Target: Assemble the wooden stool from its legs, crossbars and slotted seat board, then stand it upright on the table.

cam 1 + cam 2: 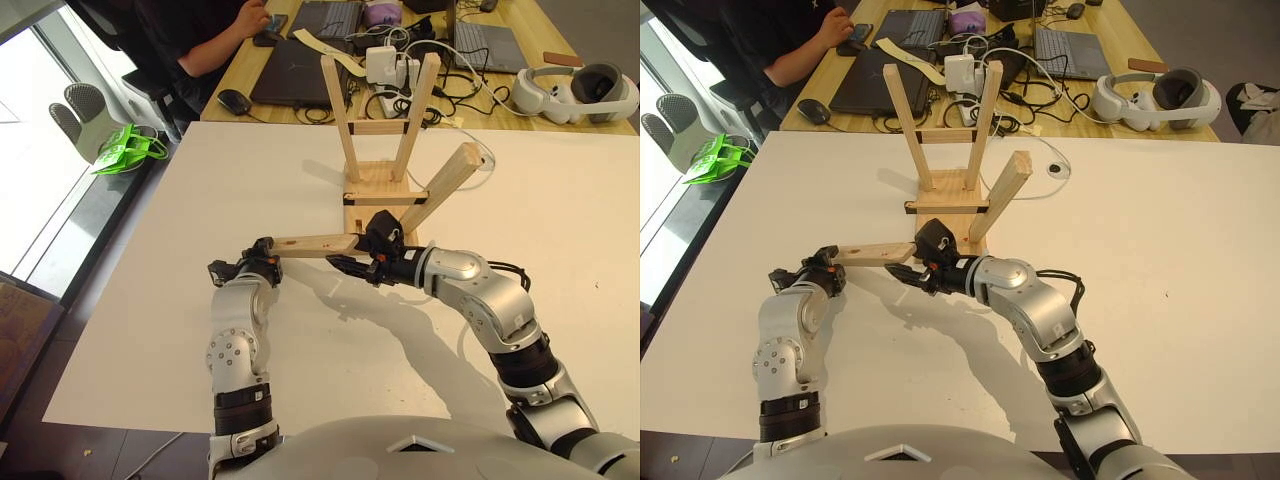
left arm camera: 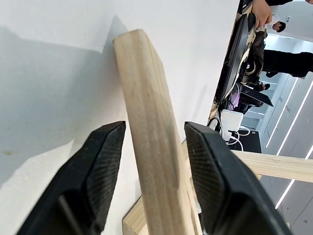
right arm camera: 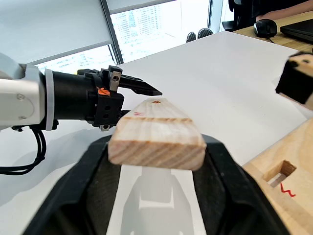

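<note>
**Fourth leg in hand, not yet in its slot**

Right gripper [image 1: 340,263]: closed on the loose leg [image 1: 310,243] at the end nearest the seat board [image 1: 380,180]. In the right wrist view the wood meets black on both sides and bench shows underneath, so you are carrying that end clear of the surface.

Left gripper [image 2: 155,132]: at the leg's other end, left of the seat board, jaws parted. A sliver of gap shows beside each of the pads [image 2: 105,161], so it reads as a guide rather than a clamp. That would leave you free to pivot the leg.

The leg lies roughly level, running left from the seat board's near corner. An open slot [image 3: 279,171] sits just beside the held end. Red pen marks show by the slot and on the leg's far top face. They are probably match marks, so check which end goes in.

The seat board lies flat, slots upward, so legs drop in from above. Two legs [image 1: 342,110] rise from its far edge, tied by a crossbar [image 1: 378,127]. A third leg [image 1: 447,182] leans outward on its right. A second crossbar [image 1: 385,198] spans its near half; you cannot tell whether it is seated.

The bench [image 1: 150,330] is white and smooth, so the board may slide under push. Beyond the seat board's far edge stands a wooden bench with laptops [image 1: 300,78] and a headset [image 1: 580,92], well apart.
</note>
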You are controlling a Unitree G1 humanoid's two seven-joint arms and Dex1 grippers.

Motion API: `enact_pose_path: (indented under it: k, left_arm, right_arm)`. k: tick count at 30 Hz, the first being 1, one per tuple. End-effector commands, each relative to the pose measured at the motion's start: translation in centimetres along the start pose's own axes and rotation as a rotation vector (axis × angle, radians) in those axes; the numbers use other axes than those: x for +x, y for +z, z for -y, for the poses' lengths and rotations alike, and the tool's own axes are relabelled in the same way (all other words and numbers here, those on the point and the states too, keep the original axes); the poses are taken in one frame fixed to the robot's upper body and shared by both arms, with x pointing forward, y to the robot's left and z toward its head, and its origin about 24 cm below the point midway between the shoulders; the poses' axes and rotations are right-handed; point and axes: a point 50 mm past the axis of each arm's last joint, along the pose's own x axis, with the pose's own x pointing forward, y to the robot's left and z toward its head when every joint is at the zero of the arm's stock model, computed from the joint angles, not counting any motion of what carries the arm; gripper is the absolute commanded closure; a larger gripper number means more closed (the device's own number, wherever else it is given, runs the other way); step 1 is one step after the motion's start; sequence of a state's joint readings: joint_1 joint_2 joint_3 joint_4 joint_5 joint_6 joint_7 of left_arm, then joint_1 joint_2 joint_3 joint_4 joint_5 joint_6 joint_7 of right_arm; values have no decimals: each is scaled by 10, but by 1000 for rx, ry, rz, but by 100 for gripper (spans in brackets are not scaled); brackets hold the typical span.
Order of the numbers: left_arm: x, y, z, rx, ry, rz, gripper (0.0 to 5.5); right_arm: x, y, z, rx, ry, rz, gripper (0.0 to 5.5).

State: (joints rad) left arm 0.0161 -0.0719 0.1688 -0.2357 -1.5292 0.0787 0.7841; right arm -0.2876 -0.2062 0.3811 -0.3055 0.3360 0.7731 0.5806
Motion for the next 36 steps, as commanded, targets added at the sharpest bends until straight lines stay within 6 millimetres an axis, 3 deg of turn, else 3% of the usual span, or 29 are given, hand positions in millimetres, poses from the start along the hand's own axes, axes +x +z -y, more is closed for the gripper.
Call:
enact_pose_path:
  k: [1, 6, 12, 21, 22, 31, 36]
  left_arm:
    - [11, -13, -4, -87, 34, -21, 329]
    - [15, -12, -6, -102, 31, -13, 329]
    - [16, -12, 2, -100, -19, -9, 406]
    - [7, 2, 17, -72, -110, 36, 431]
    - [6, 6, 20, -69, -119, 43, 433]
    - [-1, 23, 42, -28, -190, 82, 448]
    - [-14, 61, 69, 174, -299, 239, 448]
  right_arm:
    - [2, 7, 0, -20, 20, 9, 345]
    - [2, 7, 0, -21, 22, 7, 345]
    - [2, 8, 0, -20, 27, 10, 345]
    - [1, 9, 2, -21, 13, 17, 345]
    - [1, 9, 2, -19, 9, 25, 309]
    - [-5, 11, -5, 5, 81, 54, 180]
    - [-29, 1, 1, -8, 113, -20, 176]
